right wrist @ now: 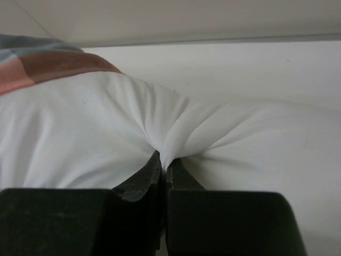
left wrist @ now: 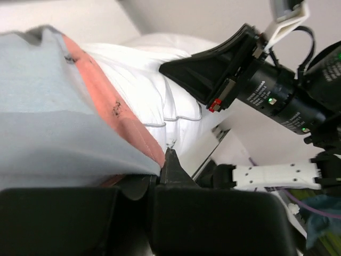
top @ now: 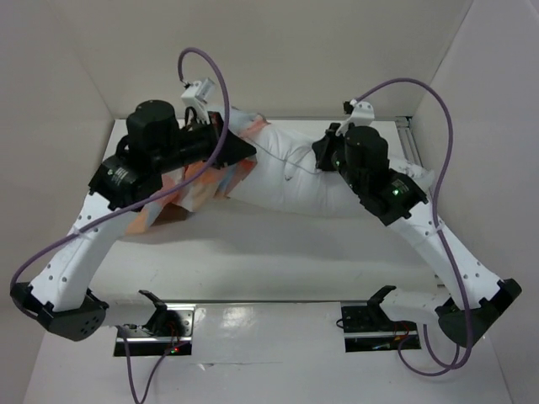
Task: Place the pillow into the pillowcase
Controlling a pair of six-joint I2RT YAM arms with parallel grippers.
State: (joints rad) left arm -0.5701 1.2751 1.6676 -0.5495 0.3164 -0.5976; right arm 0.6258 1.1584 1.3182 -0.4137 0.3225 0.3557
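The white pillow [top: 286,181] is held up in the air over the table, with its left end inside the checked pillowcase [top: 198,181]. My left gripper [top: 246,150] is shut on the pillowcase's hem. In the left wrist view, grey-blue and orange pillowcase cloth [left wrist: 53,122] runs into the closed left gripper [left wrist: 163,162], beside the pillow [left wrist: 154,80]. My right gripper [top: 322,153] is shut on a pinched fold of the pillow's top. The right wrist view shows the pillow cloth [right wrist: 80,138] puckered into the right gripper [right wrist: 164,162], with the pillowcase [right wrist: 42,64] at the upper left.
White walls enclose the table on the left, back and right. A metal rail [top: 410,139] runs along the back right edge. Purple cables [top: 438,109] loop above both arms. The right arm [left wrist: 277,96] reaches close over the pillow in the left wrist view.
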